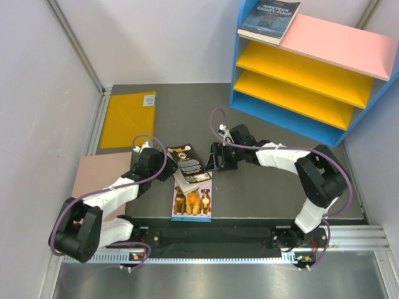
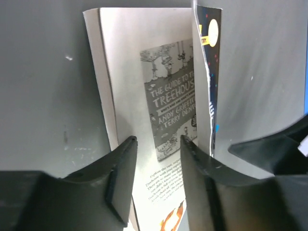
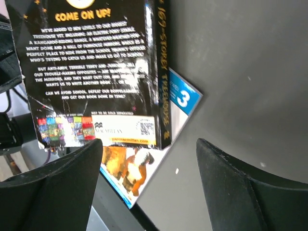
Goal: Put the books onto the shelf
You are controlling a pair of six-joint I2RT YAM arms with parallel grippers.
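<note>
Shelf with blue sides, pink top and yellow boards stands at the far right of the table, with a dark navy book lying flat on its top. At far left we see a yellow sheet and, nearer, a pinkish-brown board. Mid-table the blue dog book lies flat, and the black book rests partly over it, cover lifted off a white page. The left gripper is at that book's left side, jaws part-way apart over the page and clamping nothing. The right gripper hangs just right of it, jaws spread wide and holding nothing.
</note>
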